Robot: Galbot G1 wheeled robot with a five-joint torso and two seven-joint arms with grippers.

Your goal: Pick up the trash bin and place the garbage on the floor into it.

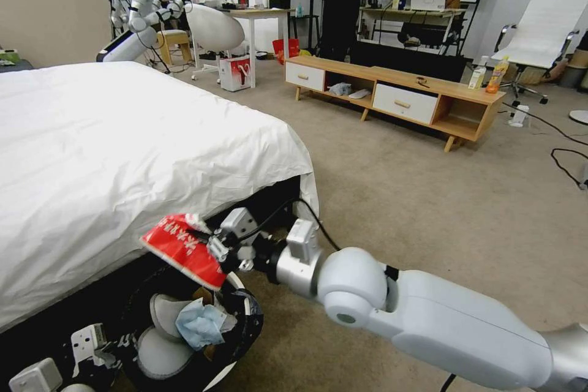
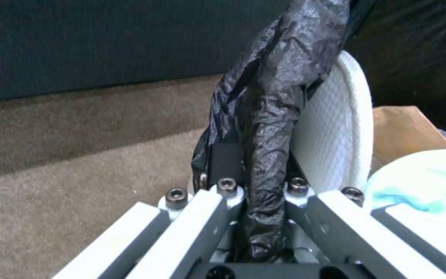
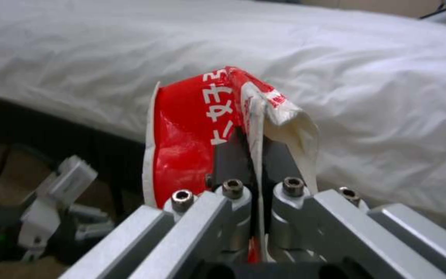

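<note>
Head view: the right claw (image 1: 215,249) is seen clamped on the red-white wrapper (image 1: 184,249), held above the rim of the bin (image 1: 245,300), just beside the bed (image 1: 122,153). Inside the bin a blue mask (image 1: 201,324) is seen lying against white flaps (image 1: 160,312). The bin is held off the carpet (image 1: 429,208) at the lower left, where the left claw (image 2: 256,193) is closed on its black liner (image 2: 275,97) and white rim (image 2: 337,131). A brown bag (image 2: 403,131) is seen within the bin, beside the mask. In the right wrist view the wrapper is pinched flat between the fingers (image 3: 233,190), with the bed's white cover behind it.
</note>
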